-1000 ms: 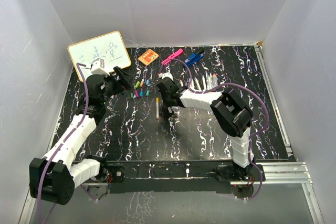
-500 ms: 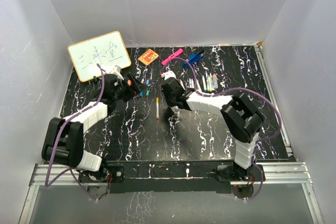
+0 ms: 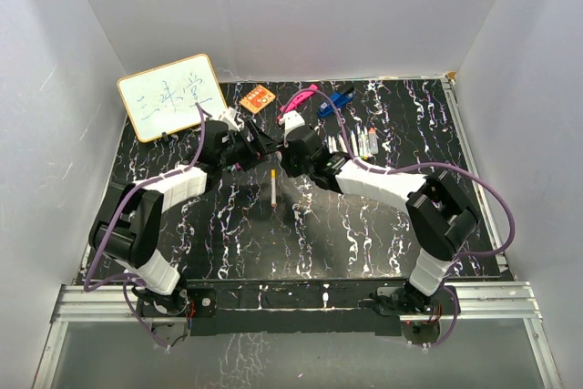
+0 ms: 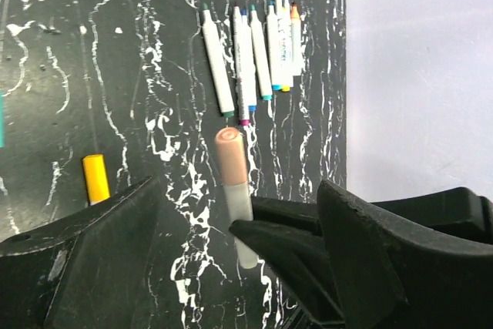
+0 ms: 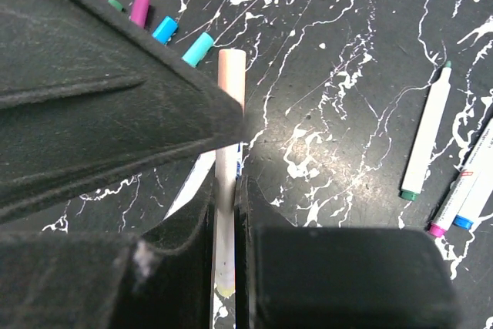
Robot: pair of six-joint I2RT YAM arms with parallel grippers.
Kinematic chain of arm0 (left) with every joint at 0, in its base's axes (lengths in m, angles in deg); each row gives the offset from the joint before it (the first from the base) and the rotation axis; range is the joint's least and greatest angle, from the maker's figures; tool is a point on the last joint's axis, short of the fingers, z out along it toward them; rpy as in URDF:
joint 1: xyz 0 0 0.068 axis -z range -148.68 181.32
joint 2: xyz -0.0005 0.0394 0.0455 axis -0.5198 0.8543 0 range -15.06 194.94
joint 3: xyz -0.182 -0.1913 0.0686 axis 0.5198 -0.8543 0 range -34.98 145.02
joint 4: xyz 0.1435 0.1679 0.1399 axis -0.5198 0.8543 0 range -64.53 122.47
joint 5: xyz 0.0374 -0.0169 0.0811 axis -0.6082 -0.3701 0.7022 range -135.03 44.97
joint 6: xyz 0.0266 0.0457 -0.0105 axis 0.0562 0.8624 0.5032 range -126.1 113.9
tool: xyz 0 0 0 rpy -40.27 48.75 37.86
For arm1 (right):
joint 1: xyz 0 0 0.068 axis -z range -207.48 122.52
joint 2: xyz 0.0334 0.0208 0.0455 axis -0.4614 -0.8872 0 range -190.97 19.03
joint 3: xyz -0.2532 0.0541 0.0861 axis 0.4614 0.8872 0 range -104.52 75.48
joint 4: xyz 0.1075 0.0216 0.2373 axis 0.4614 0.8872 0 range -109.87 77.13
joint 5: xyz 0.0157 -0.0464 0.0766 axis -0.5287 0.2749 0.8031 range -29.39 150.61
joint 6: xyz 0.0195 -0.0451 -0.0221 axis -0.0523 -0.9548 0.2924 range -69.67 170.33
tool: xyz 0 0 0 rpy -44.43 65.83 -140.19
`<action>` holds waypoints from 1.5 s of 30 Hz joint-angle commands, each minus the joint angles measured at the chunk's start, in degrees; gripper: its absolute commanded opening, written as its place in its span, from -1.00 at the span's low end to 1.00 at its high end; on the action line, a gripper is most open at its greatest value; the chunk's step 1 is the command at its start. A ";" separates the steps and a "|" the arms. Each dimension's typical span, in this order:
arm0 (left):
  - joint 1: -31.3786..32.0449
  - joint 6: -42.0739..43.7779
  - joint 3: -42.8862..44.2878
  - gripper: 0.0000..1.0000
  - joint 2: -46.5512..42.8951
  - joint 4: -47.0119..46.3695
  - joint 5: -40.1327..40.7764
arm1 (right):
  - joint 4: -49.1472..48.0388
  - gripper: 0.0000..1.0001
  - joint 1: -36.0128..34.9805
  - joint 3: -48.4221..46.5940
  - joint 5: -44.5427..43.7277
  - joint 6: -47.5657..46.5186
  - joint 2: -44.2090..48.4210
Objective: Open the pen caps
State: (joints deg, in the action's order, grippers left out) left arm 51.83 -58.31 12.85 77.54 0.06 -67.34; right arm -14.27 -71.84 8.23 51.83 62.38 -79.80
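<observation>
**Surface** [image 3: 364, 225]: black, white-veined.

1. **Yellow-ended pen** [image 3: 273, 188]: lies alone near the middle, pointing from the near edge to the far edge.
2. **Right gripper** [image 5: 229, 198]: just beyond item 1. Its fingers [image 5: 339, 275] are clamped on the white barrel of the held pen [image 5: 225, 190].
3. **Peach cap** [image 5: 231, 75]: seated on the free end of the held pen, above the surface.
4. **Left gripper** [image 4: 239, 190]: faces item 2. Its fingers [image 4: 100, 260] are spread wide, one on each side of the peach cap. Contact with the cap cannot be told.
5. **Loose caps** [image 5: 198, 48]: teal, blue, pink, green and peach, scattered below the left gripper.
6. **Uncapped pens** [image 4: 217, 63]: a row toward the right edge.
7. **Along the far edge:**
   - whiteboard [image 3: 173, 96], at the left corner
   - orange card [image 3: 259, 97]
   - pink highlighter [image 3: 299, 97]
   - blue clip tool [image 3: 335, 102]
</observation>
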 commanded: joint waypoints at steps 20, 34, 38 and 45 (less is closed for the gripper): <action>2.34 -2.55 3.35 -0.07 3.01 -4.58 -0.50 | -6.13 -1.00 -0.28 2.72 6.71 -2.12 5.39; 2.34 -2.55 3.06 -0.40 2.50 -4.83 -0.28 | -6.31 -1.00 -0.25 3.99 6.87 -2.39 6.08; 2.34 -2.70 2.78 -0.63 2.47 -5.62 -0.88 | -6.52 -1.00 -0.23 4.39 6.59 -2.39 6.42; 2.43 -2.81 2.77 -1.00 2.59 -6.51 -2.07 | -6.50 -0.74 -0.26 3.73 5.86 -2.64 6.18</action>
State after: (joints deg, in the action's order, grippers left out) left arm 53.95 -61.17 14.12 80.45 -4.09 -67.64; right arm -17.68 -71.84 12.54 58.24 60.68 -76.15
